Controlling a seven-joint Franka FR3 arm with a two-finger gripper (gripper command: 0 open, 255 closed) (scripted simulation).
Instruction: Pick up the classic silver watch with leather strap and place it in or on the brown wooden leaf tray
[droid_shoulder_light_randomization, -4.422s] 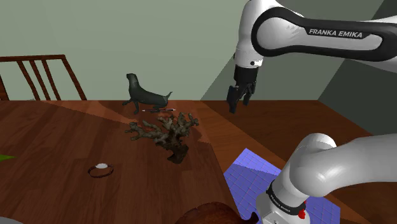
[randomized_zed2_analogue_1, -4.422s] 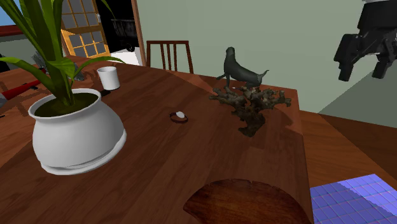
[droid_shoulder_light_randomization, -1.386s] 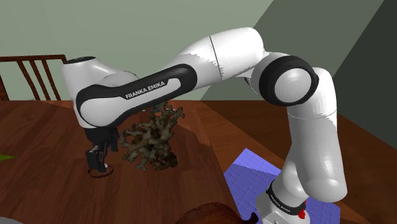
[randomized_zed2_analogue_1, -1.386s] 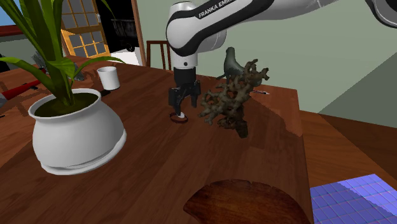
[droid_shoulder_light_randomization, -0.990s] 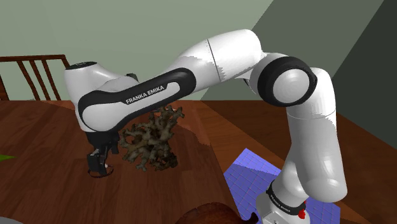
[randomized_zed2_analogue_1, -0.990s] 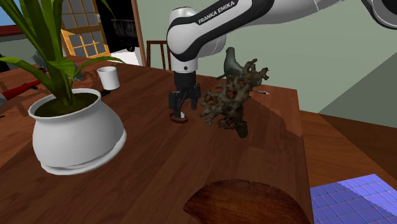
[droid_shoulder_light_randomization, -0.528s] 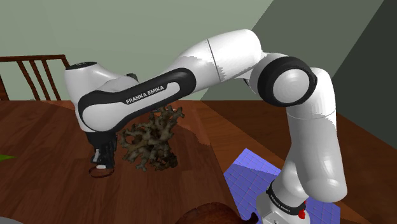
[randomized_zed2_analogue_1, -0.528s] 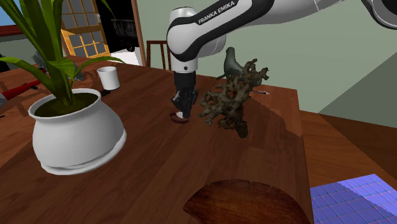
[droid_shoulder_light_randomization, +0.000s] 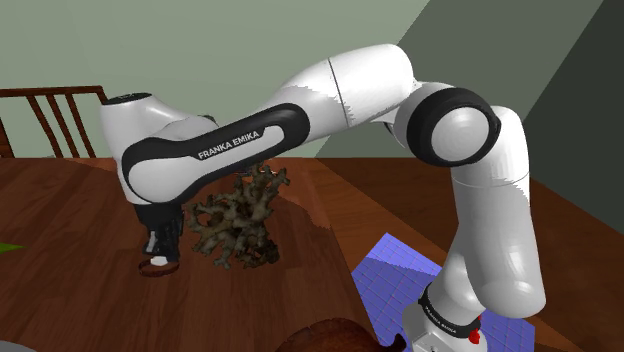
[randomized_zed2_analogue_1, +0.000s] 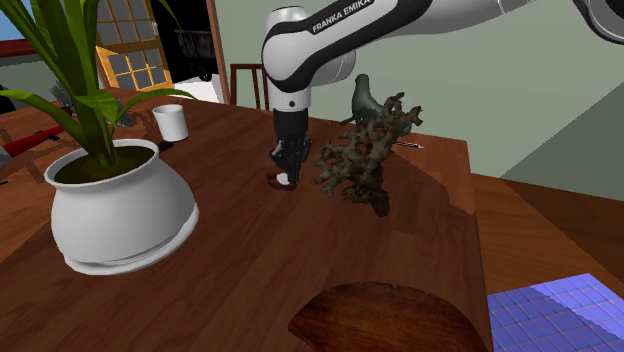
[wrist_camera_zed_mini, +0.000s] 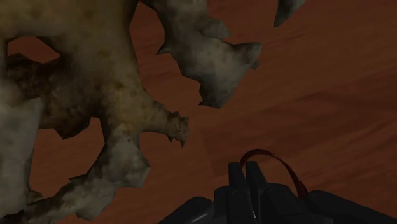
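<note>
The watch (droid_shoulder_light_randomization: 157, 266) is a small white dial on a thin reddish-brown strap loop, lying on the dark wooden table (droid_shoulder_light_randomization: 70, 300). My black gripper (droid_shoulder_light_randomization: 161, 256) points straight down onto it, fingers pressed together on the strap. In the second exterior view the gripper (randomized_zed2_analogue_1: 285, 174) stands over the watch (randomized_zed2_analogue_1: 283, 183), just beside the coral-like ornament. In the wrist view the fingertips (wrist_camera_zed_mini: 236, 170) meet and the strap (wrist_camera_zed_mini: 282, 167) arcs out beside them. The brown leaf tray (randomized_zed2_analogue_1: 385, 315) lies at the table's near end, its edge (droid_shoulder_light_randomization: 335, 335) low in the shoulder view.
A branching coral-like ornament (randomized_zed2_analogue_1: 362, 160) stands close beside the gripper, looming in the wrist view (wrist_camera_zed_mini: 95, 95). A dark seal figurine (randomized_zed2_analogue_1: 362, 95) sits behind it. A white plant pot (randomized_zed2_analogue_1: 120, 205), a white mug (randomized_zed2_analogue_1: 171, 122) and a chair (randomized_zed2_analogue_1: 250, 85) are on the second exterior view's left.
The fingers, open around the watch a second ago, have come together on its strap. The hand has risen very slightly; the arm has otherwise stayed in place.
</note>
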